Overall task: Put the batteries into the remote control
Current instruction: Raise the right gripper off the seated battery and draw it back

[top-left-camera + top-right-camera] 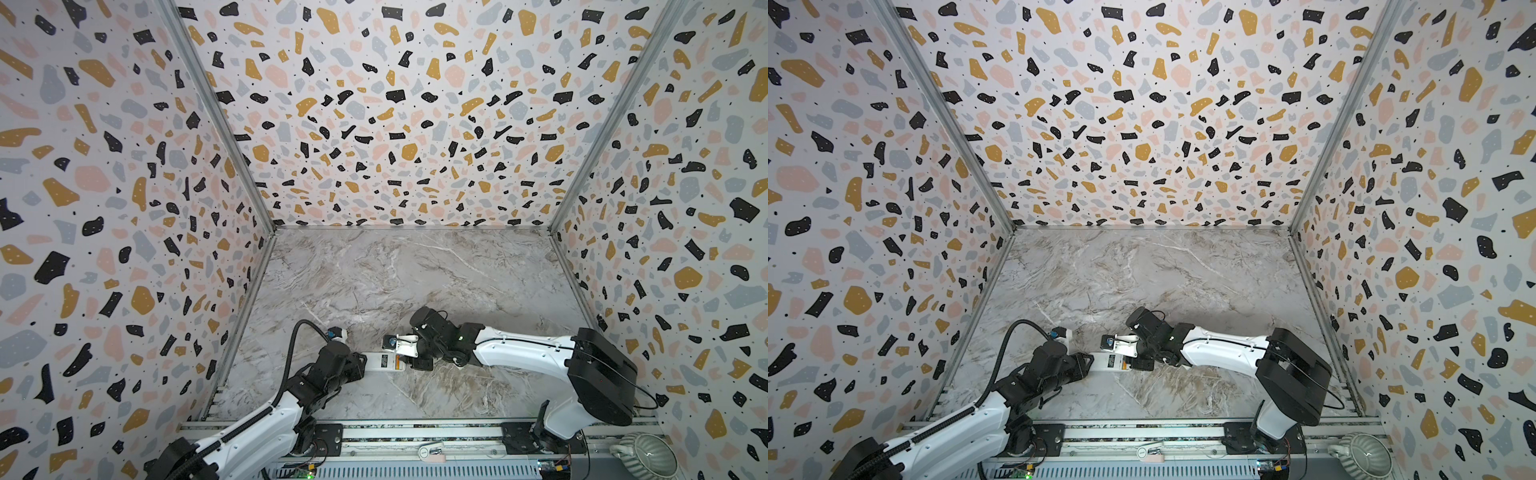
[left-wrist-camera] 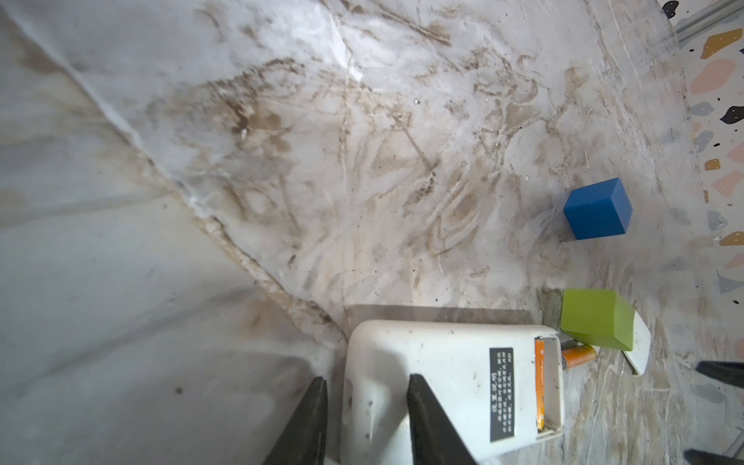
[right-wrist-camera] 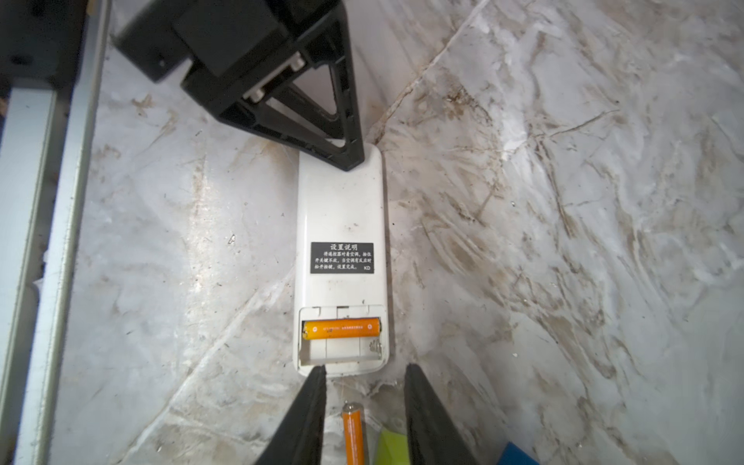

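I see the slim white-backed remote control lying back upward on the grey marble tabletop. Its compartment is uncovered, and one orange cylindrical battery sits in the slot farther from the remote's end. My right pincer hangs just off the compartment end, fingers parted, gripping nothing. The second orange battery lies loose on the table between them, touching neither. My left pincer is at the opposite end, fingers spread, one over the remote's back, one off its edge.
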Controlling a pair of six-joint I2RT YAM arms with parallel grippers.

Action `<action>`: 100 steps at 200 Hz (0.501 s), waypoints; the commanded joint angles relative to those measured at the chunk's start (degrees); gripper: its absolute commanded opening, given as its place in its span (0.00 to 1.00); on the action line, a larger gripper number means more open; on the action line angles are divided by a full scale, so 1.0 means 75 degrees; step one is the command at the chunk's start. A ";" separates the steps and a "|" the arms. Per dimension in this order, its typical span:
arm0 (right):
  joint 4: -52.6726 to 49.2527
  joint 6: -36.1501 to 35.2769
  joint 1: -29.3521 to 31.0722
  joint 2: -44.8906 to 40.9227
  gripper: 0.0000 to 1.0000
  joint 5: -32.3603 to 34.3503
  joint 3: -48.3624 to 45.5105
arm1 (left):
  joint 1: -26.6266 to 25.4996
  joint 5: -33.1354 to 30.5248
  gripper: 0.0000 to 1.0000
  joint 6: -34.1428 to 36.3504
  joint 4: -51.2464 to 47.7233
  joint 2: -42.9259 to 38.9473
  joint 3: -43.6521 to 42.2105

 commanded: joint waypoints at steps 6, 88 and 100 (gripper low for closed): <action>-0.0270 0.0730 -0.0027 -0.0381 0.34 0.0104 -0.0159 | -0.0037 0.0056 0.37 0.0176 -0.0622 0.0072 0.0057; -0.1505 0.1779 0.0123 -0.0570 0.29 0.0441 -0.0309 | -0.0041 0.0033 0.41 0.0362 -0.0425 -0.0011 0.0156; -0.1589 0.1813 0.0117 -0.0445 0.29 0.0484 -0.0264 | -0.0037 -0.0001 0.42 0.0388 -0.0403 -0.0059 0.0173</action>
